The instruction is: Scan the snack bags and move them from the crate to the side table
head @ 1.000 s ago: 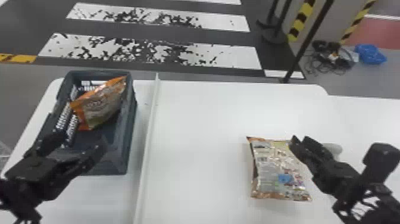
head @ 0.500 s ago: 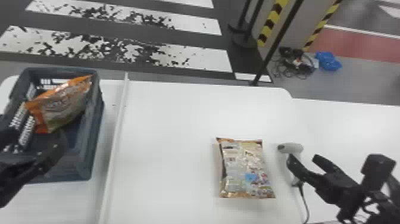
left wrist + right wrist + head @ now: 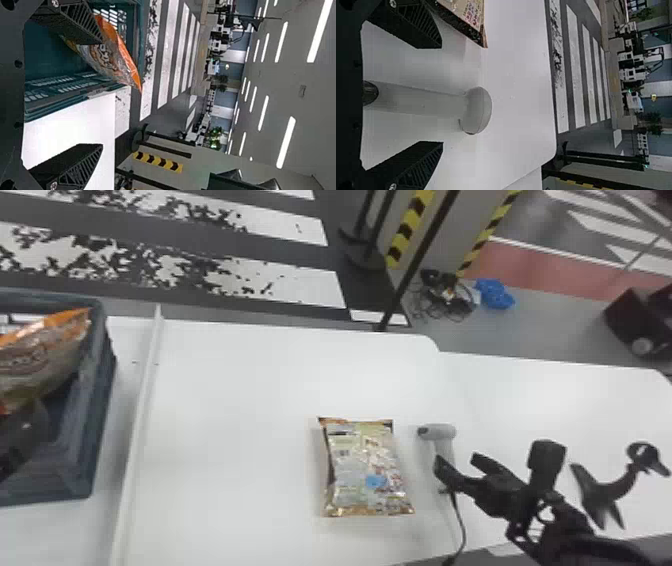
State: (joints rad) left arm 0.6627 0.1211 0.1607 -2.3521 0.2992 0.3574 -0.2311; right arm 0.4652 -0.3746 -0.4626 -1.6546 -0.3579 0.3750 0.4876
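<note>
In the head view my right gripper (image 3: pixel 457 467) is open over the handle of the white scanner (image 3: pixel 436 432). The right wrist view has the scanner (image 3: pixel 475 111) lying between the spread fingers of that gripper (image 3: pixel 442 95), not gripped. A snack bag (image 3: pixel 367 470) lies flat on the white table, left of the scanner. Another, orange snack bag (image 3: pixel 42 352) leans inside the dark crate (image 3: pixel 95 390) at the far left. At the crate, my left gripper (image 3: pixel 102 94) stands open, one finger over the crate beside the orange bag (image 3: pixel 111 55), the other outside it.
A raised white strip (image 3: pixel 137 430) runs along the table between crate and flat bag. The side table (image 3: pixel 550 400) adjoins on the right, with a black stand (image 3: pixel 607 490) on it. The scanner's cable (image 3: pixel 460 520) hangs toward the near edge.
The head view has swung to the right, so crate and bags sit farther left in it. My right gripper, earlier near the flat bag's right edge, now stands at the scanner's handle.
</note>
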